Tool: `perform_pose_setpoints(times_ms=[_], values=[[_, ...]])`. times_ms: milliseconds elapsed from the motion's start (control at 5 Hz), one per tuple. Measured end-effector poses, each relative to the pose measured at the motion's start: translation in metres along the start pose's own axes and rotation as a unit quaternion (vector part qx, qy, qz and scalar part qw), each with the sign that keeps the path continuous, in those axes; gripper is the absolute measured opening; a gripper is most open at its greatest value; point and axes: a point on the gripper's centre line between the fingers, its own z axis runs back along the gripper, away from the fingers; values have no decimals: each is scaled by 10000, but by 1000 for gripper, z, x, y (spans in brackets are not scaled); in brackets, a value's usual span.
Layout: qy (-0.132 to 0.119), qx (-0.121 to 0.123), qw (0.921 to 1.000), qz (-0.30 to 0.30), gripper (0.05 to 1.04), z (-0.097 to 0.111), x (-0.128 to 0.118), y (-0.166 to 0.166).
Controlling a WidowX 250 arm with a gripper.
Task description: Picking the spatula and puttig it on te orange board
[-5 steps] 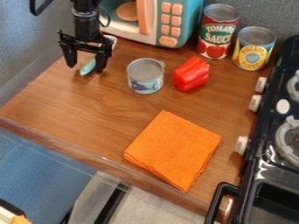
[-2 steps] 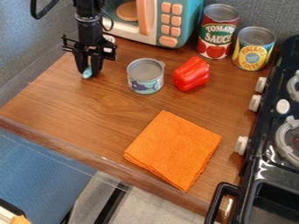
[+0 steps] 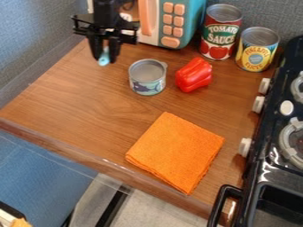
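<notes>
At the upper left of the camera view hangs the black gripper (image 3: pixel 105 55), shut on the spatula (image 3: pixel 104 59). The spatula's light blue end pokes out below the fingers, and its pale other end shows behind the gripper, near the microwave; the middle is hidden. Gripper and spatula appear raised over the table's back left part. An orange cloth (image 3: pixel 176 153), folded into a square, lies flat near the front edge, well to the lower right of the gripper; it is cloth rather than a board.
Right of the gripper stand an open small can (image 3: pixel 147 77) and a red pepper (image 3: pixel 194 75). Behind are a toy microwave (image 3: pixel 172 24), a tomato sauce can (image 3: pixel 220 33) and a yellow can (image 3: pixel 257 49). A black stove (image 3: pixel 278 146) borders the right side.
The gripper's fingers have closed around the spatula. Since then the gripper has moved right and up in the view, and the spatula's blue end has moved with it.
</notes>
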Motion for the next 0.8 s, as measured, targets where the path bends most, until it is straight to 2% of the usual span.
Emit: perform_pose_setpoints(times_ms=[200, 400, 600, 800], values=[[-136, -201, 9996, -114, 326, 17, -27, -40], [-45, -487, 9981, -386, 327, 13, -57, -86], [0, -729, 9957, -578, 327, 11, -76, -124], [463, -814, 9918, -865, 327, -13, -94, -148]])
